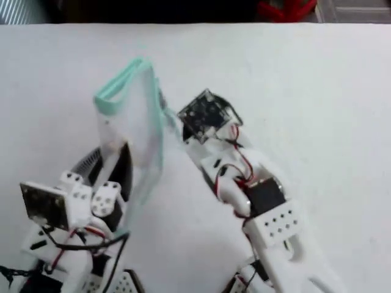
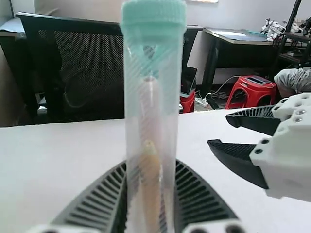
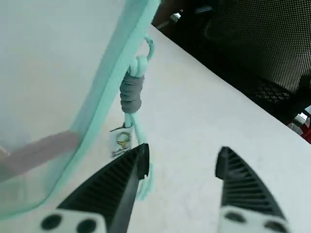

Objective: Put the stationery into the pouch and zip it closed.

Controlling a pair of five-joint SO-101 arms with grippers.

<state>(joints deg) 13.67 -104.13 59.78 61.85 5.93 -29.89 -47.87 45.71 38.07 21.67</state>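
**Two robot arms at a clear pouch on a white counter**

At the near left, the left hand [image 1: 113,165] is clamped on the lower end of the pouch [image 1: 131,116]. The pouch is a clear case with mint-green edging, held upright above the white counter [image 1: 305,79]. A pale orange stick [image 2: 149,179] stands upright inside it.

Just right of the pouch and a little farther off, the right hand [image 3: 183,153] has its two fingers spread wide and grips nothing. One fingertip sits just beside the pouch's green pull cord [image 3: 131,92], which dangles from the edging. Whether the zip is open cannot be told.

Beyond the counter's far edge stands a dark mesh panel [image 2: 82,73].
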